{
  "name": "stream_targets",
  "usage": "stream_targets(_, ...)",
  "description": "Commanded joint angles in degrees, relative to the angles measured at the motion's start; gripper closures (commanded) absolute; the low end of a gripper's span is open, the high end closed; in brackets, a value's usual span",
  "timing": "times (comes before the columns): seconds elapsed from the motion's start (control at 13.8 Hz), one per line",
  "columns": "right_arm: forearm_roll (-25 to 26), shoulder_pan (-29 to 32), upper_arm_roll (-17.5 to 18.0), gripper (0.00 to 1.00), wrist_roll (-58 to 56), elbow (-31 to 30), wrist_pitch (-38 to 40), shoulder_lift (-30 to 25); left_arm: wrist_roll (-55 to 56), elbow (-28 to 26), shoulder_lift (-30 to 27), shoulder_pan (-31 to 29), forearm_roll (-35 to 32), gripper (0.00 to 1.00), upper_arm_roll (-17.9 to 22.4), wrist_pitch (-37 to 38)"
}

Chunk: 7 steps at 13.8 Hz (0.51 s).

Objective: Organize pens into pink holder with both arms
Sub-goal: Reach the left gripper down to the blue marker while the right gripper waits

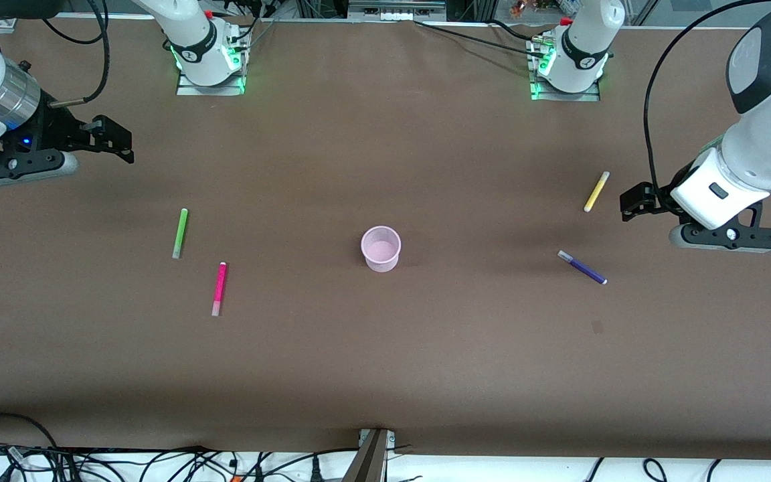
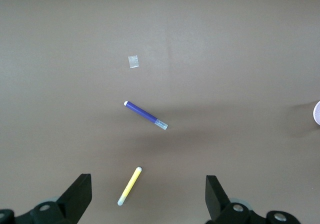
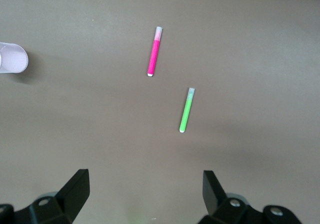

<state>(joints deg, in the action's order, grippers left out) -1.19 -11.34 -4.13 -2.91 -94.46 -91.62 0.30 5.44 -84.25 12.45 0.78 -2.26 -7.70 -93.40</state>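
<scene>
The desk [image 1: 385,361] has open room on all sides. The cup [image 1: 381,248] stands empty mid-desk. Both hands hang spread apart: the left hand [image 2: 148,194] over its end near the yellow pen [image 1: 596,191] and purple pen [image 1: 582,267], the right hand [image 3: 146,191] near the green pen [image 1: 180,233] and pink pen [image 1: 219,288]. Each should probably descend square across a pen's middle.

Brown table [image 1: 385,375], pink holder [image 1: 381,248] (upright, mid-table), four pens [image 1: 180,232] lying flat, well apart
</scene>
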Motion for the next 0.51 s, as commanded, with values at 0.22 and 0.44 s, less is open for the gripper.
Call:
stream_targets(0.22,0.49,1.06,0.70,0.00,-0.08,-0.46,-0.58,-0.47,0.45,-0.21,-0.49,-0.16,-1.43,0.00,-0.30,-0.38)
stream_targets(0.44,0.40,1.06,0.70,0.00,-0.08,-0.55,-0.58,-0.47,-0.42,0.05,-0.41,-0.95,-1.07,0.00,-0.21,-0.46)
